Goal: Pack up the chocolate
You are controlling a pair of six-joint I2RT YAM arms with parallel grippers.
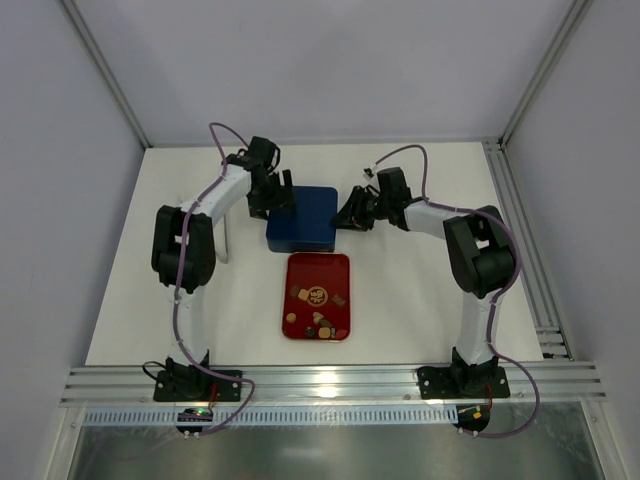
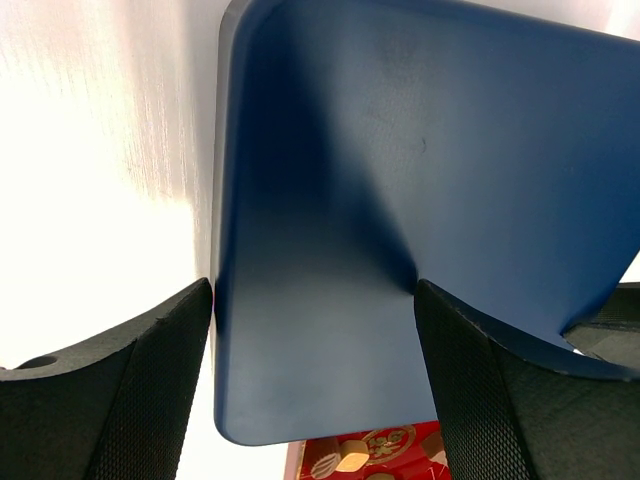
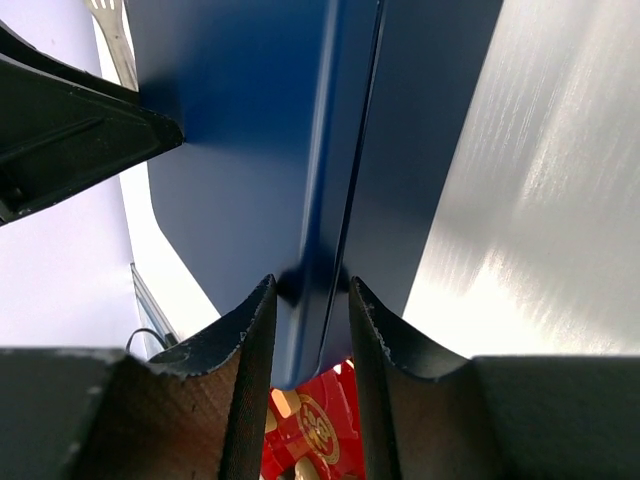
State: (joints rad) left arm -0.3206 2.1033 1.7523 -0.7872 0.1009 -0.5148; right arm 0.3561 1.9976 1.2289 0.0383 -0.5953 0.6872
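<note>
A dark blue box [image 1: 305, 222] lies at the table's middle back. My left gripper [image 1: 278, 195] is at its left edge. In the left wrist view the box's side wall [image 2: 310, 330] fills the gap of the left gripper [image 2: 313, 287] and touches both pads. My right gripper [image 1: 347, 213] is at the box's right edge. Its narrow jaws [image 3: 308, 285] pinch the box's rim [image 3: 325, 240] by the seam. The chocolate [image 1: 318, 300], several small brown, tan and cream pieces, lies in a red tray [image 1: 336, 268] in front of the box, with one tan piece [image 2: 352, 458] seen under the box's edge.
A pale slender utensil [image 1: 225, 240] lies left of the box beside the left arm. Metal rails run along the table's right side [image 1: 530, 280] and its near edge [image 1: 330, 382]. White walls close in the back and both sides.
</note>
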